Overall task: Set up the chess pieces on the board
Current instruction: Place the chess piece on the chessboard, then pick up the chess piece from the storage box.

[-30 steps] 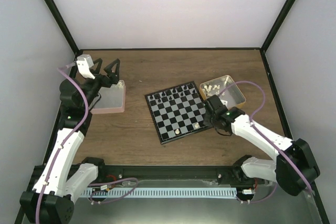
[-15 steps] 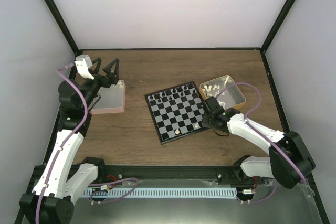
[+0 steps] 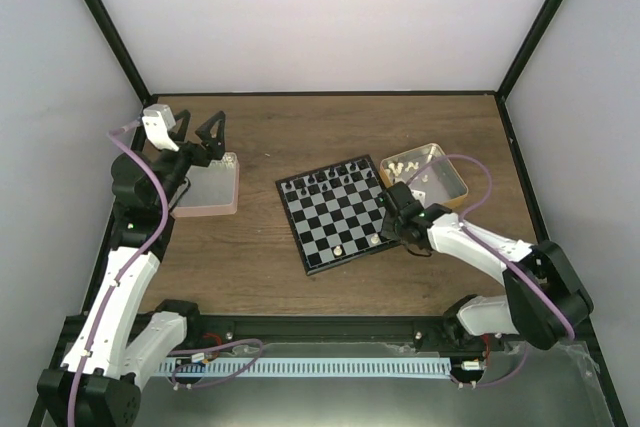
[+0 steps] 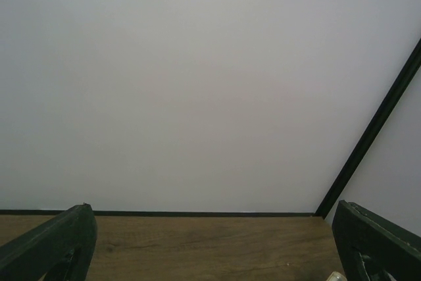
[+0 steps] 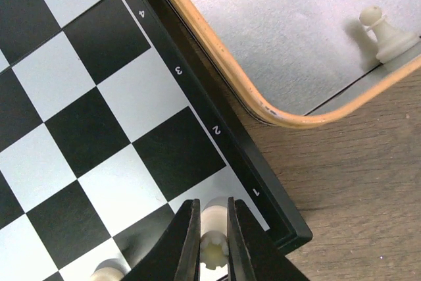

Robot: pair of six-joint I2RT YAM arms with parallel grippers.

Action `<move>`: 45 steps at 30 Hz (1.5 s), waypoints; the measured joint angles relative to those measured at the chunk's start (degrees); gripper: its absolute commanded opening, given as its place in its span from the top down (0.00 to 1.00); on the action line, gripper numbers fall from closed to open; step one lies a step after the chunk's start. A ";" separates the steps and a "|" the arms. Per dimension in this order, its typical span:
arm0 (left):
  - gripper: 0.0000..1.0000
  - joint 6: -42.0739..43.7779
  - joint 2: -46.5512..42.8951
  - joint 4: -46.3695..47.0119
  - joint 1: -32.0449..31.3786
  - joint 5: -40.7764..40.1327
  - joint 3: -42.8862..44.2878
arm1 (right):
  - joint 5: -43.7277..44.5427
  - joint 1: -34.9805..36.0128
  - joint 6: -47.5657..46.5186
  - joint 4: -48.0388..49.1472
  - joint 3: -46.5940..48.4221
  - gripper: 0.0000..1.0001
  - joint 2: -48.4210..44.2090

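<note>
the left arm (image 3: 118, 282) and the right arm (image 3: 482, 249) are built of white links and black joints. a purple cable (image 3: 122, 145) is run along each. black wedge-shaped fingers (image 5: 184, 241) are fitted at the wrists.

Cream chess piece (image 5: 213, 248), at black-and-grey board (image 5: 99, 97) corner square

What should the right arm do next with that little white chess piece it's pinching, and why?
Probably ease the fingers open. They are shut on the small cream-white plastic chessman, which is over the pale corner square of the black-and-grey checked chessboard, so it seems ready to be left there.
</note>
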 measured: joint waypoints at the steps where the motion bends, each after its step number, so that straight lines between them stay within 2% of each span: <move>1: 0.00 0.11 0.02 -0.02 0.00 -0.04 0.00 | 0.13 -0.02 -0.13 0.00 0.13 0.90 0.17; 4: 0.00 0.20 0.22 -0.09 0.00 -0.04 0.00 | 0.22 0.00 -0.35 -0.52 0.59 0.85 0.46; 8: 0.00 0.22 0.33 -0.50 0.00 -0.02 0.00 | 0.11 0.00 -0.76 -2.56 0.83 0.64 0.31; 13: 0.00 0.22 0.33 -0.85 0.00 0.02 0.02 | 0.61 0.02 -1.05 -7.30 2.58 0.57 -2.27; 18: 0.00 0.37 -0.28 -0.92 0.00 -0.02 0.02 | 2.01 -2.29 -2.99 -8.92 9.86 0.57 -5.07; 25: 0.00 1.11 -1.25 -0.87 0.00 -0.46 0.00 | 2.25 -11.85 -8.00 -5.95 15.58 0.64 -4.15; 31: 0.00 1.81 -1.09 -1.07 0.00 -1.49 -0.22 | -0.81 -18.18 -11.93 -0.15 21.42 0.79 7.04; 38: 0.00 1.88 -0.74 -1.09 0.00 -1.92 -0.26 | -3.19 -19.91 -13.92 3.08 22.43 0.72 17.35; 45: 0.00 1.88 0.66 -1.20 0.00 -1.92 -0.26 | -5.09 -20.41 -15.47 5.44 22.47 0.78 22.45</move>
